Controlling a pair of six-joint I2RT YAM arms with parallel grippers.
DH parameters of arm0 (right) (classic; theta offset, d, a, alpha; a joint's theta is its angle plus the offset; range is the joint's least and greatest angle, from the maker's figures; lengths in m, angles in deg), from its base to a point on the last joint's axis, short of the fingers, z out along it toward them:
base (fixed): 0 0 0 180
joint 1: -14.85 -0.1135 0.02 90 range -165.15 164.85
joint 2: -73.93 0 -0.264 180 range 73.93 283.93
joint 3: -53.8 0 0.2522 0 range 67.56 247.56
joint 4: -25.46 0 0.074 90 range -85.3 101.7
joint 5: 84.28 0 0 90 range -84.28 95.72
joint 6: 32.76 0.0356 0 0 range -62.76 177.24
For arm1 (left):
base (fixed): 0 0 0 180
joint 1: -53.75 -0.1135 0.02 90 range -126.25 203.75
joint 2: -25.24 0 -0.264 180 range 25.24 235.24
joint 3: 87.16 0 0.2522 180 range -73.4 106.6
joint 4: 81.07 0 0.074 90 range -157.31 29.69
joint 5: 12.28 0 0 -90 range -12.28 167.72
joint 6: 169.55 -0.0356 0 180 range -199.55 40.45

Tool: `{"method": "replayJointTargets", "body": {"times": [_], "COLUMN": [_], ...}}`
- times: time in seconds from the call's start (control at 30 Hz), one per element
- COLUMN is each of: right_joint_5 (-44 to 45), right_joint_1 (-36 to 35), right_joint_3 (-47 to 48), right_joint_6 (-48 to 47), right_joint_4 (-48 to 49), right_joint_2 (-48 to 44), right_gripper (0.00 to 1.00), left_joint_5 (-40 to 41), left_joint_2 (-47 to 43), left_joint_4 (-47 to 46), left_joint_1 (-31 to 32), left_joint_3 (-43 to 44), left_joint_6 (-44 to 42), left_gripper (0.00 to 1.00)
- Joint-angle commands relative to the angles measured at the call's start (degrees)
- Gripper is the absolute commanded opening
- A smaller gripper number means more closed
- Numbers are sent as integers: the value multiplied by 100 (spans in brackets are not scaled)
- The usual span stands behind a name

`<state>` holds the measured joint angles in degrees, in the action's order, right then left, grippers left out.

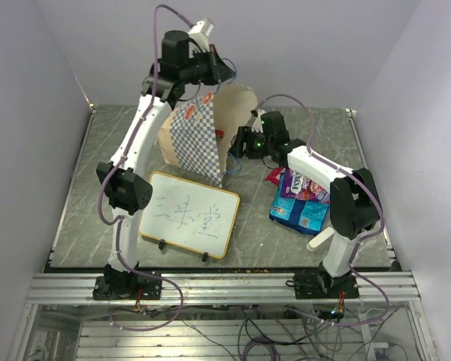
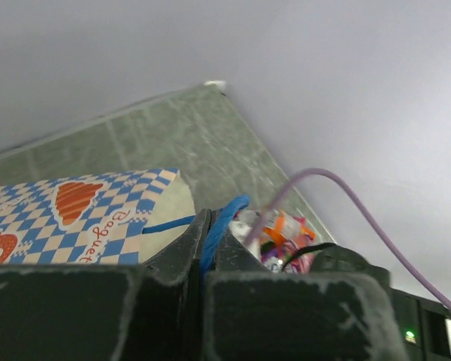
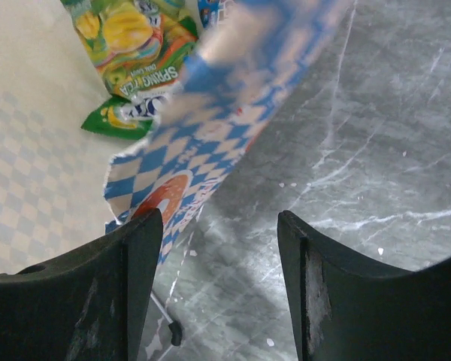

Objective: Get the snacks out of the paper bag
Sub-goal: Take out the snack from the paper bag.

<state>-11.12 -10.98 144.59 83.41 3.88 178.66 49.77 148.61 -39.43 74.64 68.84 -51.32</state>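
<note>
The right fingers (image 3: 128,293) stood released at the mouth of the paper bag (image 1: 194,139), facing the green packet (image 3: 131,45) inside. The left fingers (image 2: 173,286) clenched its blue cord handle (image 2: 224,214), tilting it for access.

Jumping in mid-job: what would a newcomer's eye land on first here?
The chequered paper bag toward the back of the table, held by its blue cord handle in the shut left tool, mouth facing right. Then the green snack packet inside the bag, just ahead of the open right tool. Several bright packets already lie on the table at the right.
</note>
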Motion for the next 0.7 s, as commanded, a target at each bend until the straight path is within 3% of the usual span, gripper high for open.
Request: {"method": "replayJointTargets", "body": {"times": [0.0, 0.37, 0.53, 0.67], "right_joint_5": [110, 1746, 1187, 289], "right_joint_1": [-28, 130, 107, -140], "right_joint_3": [-372, -1732, -2523, -2986], "right_joint_6": [-22, -1167, -2540, -2776], "right_joint_4": [207, -420, 646, 2017], "right_joint_2": [-266, -1941, -3051, -3106], "right_gripper": [63, 70, 72, 69], "left_joint_5": [-419, -30, 77, 229], "left_joint_2": [-371, -2734, -3025, -2966], "left_joint_4": [-571, -721, -639, -511], "left_joint_1": [464, 794, 789, 794], "left_joint_3": [-329, -4082, -4412, -4262], "left_joint_6": [-217, -101, 176, 300], "left_gripper": [7, 7, 7, 7]}}
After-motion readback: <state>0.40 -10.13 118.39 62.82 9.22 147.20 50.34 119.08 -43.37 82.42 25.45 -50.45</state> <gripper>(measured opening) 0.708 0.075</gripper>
